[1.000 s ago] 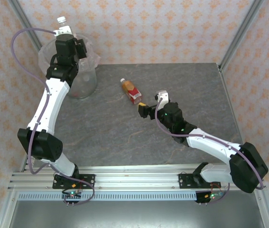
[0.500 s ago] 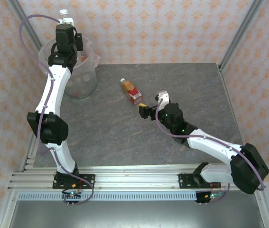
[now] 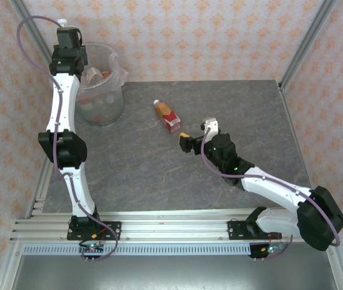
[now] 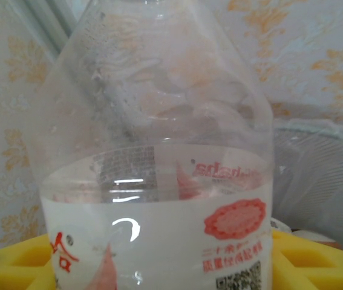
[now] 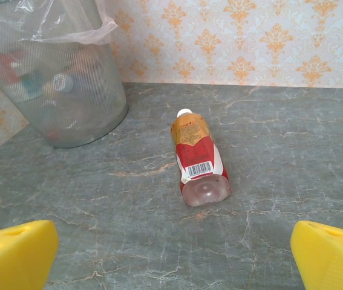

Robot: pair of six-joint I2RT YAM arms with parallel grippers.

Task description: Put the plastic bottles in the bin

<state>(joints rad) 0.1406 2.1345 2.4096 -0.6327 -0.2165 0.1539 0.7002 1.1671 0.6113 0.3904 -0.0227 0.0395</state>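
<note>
My left gripper [image 3: 66, 37] is raised at the far left, just left of the bin's rim in the top view. It is shut on a clear plastic bottle [image 4: 159, 181] with a white and red label, which sits between the yellow pads [image 4: 316, 260]; the bottle's white cap [image 3: 62, 23] sticks out beyond the gripper. The bin [image 3: 101, 90] [image 5: 56, 78], lined with a clear bag, holds several bottles. Another bottle [image 3: 167, 116] [image 5: 198, 158], red and gold labelled with a white cap, lies on its side on the table. My right gripper [image 3: 194, 136] [image 5: 171, 260] stands open just short of that bottle's base.
The grey marbled table [image 3: 238, 109] is bare to the right of the lying bottle and in front of it. Patterned walls close the back and both sides, with metal frame posts [image 3: 307, 42] at the corners. The bin stands in the back left corner.
The left arm has swung left and further back with the clear bottle, from above the bin to beside its left rim. The right gripper has barely moved.
</note>
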